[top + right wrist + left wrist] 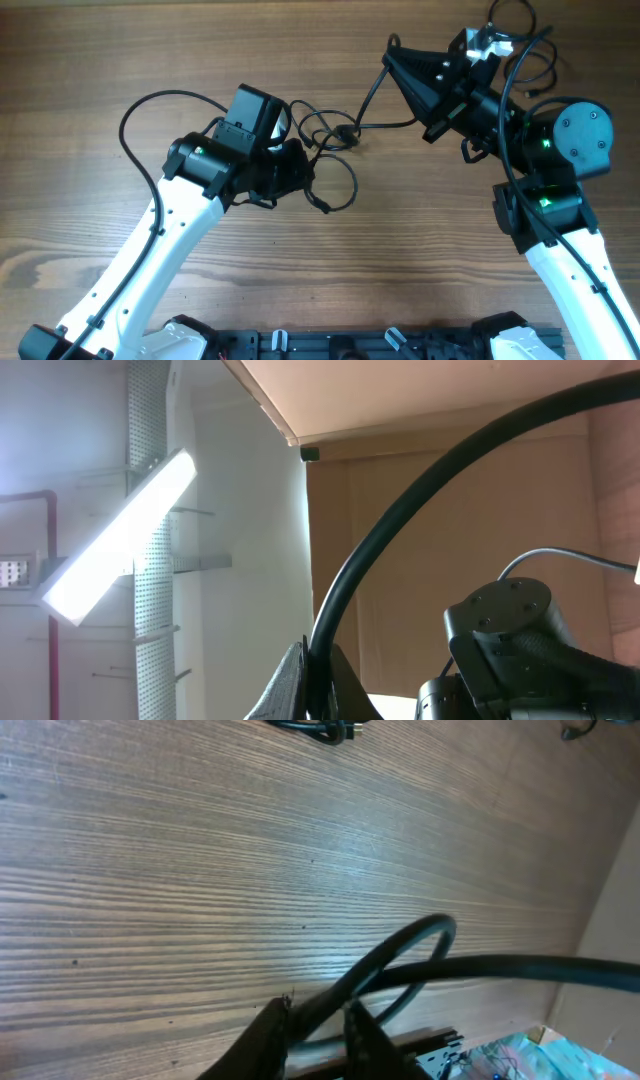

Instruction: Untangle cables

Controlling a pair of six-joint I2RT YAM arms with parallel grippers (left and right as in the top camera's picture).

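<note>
A tangle of thin black cables [330,135] lies at the middle of the wooden table [90,60], with one loop [348,186] trailing toward the front. My left gripper [305,180] sits on the tangle's left side. In the left wrist view its fingers [270,1038] are closing on a black cable [400,960] that arches just above the wood. My right gripper [392,50] is raised at the back, shut on a cable strand [372,95] that runs down to the tangle. That strand [400,540] curves up out of the closed right gripper [312,660].
More thin black cable [535,65] lies by the right arm at the back right. The left arm's own thicker wire [150,105] loops at the left. A dark bundle [320,728] shows far off in the left wrist view. The right wrist camera faces the wall and ceiling.
</note>
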